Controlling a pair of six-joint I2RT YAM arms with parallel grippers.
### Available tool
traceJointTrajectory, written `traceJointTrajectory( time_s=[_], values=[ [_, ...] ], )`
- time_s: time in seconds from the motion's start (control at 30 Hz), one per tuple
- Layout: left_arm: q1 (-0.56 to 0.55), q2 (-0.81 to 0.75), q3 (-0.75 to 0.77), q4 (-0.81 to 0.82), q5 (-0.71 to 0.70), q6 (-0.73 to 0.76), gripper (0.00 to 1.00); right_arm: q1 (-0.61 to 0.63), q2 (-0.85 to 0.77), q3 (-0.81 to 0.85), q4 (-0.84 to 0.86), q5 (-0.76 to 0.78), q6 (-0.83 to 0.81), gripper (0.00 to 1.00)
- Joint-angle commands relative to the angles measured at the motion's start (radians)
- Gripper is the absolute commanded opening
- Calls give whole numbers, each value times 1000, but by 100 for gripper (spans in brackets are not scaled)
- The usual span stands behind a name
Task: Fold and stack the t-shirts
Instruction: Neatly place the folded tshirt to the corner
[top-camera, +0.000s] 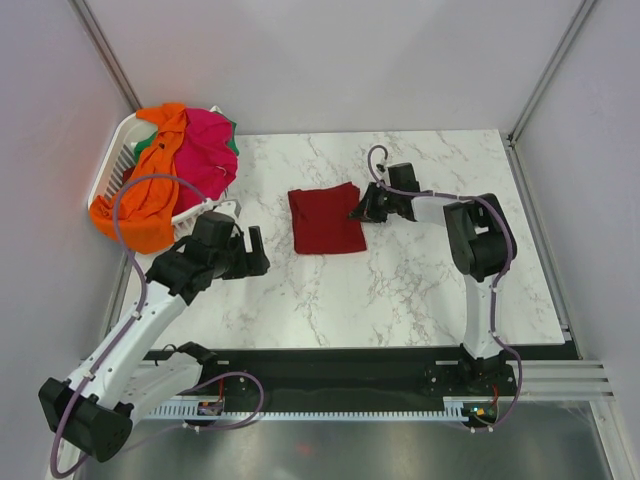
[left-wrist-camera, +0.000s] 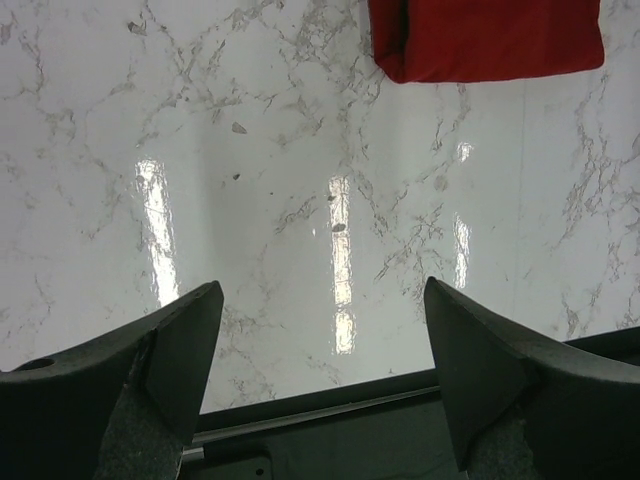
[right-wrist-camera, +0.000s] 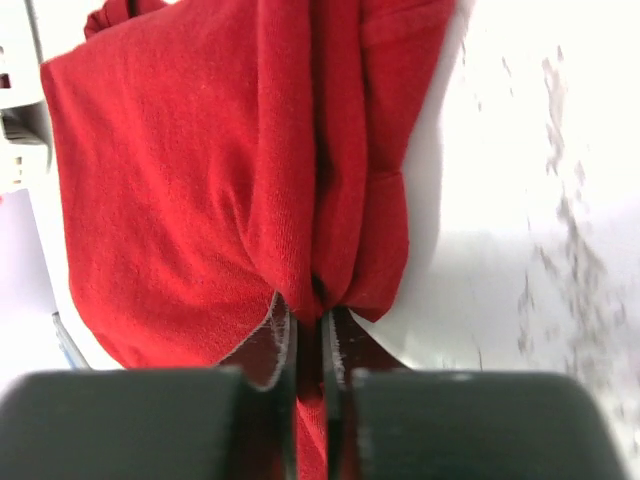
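Observation:
A dark red t-shirt lies folded into a small rectangle near the middle of the marble table. My right gripper is at its right edge and is shut on a pinch of the red cloth. My left gripper is open and empty, left of the red shirt and above bare marble; the shirt's near corner shows at the top of the left wrist view. Orange, hot pink and green shirts lie heaped in the basket.
The white slatted laundry basket stands at the table's far left corner, with orange cloth hanging over its rim. Grey walls close the back and sides. A black rail runs along the table's near edge.

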Motion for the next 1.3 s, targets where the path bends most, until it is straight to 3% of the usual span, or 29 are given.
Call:
traceJointTrajectory(
  time_s=[0.0,0.1,0.3,0.43,0.53,0.57,0.6,0.63,0.67,0.73,0.83,0.87,1.0,1.1,1.2,1.23,1.27],
  values=[
    [0,-32,-3,3,-28,26,89,-26,72,65,0,-9,-6,4],
    [-1,-55,-9,6,-37,19,89,-70,93,166,-99,23,-58,0],
    [-6,-85,-18,16,-42,17,89,-193,118,448,-466,293,-368,0],
    [-15,-83,-22,19,-45,17,89,-270,184,628,-583,466,-529,0],
    [-20,-80,-23,21,-50,17,89,-345,285,821,-666,613,-646,6],
    [-20,-78,-25,21,-50,17,89,-360,346,931,-689,725,-660,11],
    [-21,-74,-23,21,-53,19,89,-392,372,980,-715,791,-678,24],
    [-21,-72,-23,21,-53,17,89,-408,397,1020,-718,860,-678,85],
    [-23,-75,-26,21,-51,16,89,-423,424,1074,-716,918,-677,98],
    [-31,-71,-26,21,-53,11,89,-464,426,1102,-713,945,-632,98],
    [-35,-60,-26,21,-56,10,89,-477,324,994,-608,801,-543,98],
    [-37,-57,-25,19,-60,10,88,-471,244,894,-565,761,-539,98],
    [-50,-81,-29,21,-77,5,88,-388,86,809,-500,767,-525,98],
    [-54,-88,-31,19,-82,0,88,-345,-25,751,-486,659,-473,98],
    [-55,-85,-29,19,-83,-1,88,-339,-79,671,-401,443,-350,98],
    [-57,-88,-29,19,-86,-1,88,-339,-74,657,-381,396,-322,96],
    [-61,-95,-29,21,-88,-1,88,-339,-62,656,-370,387,-281,83]
  ],
)
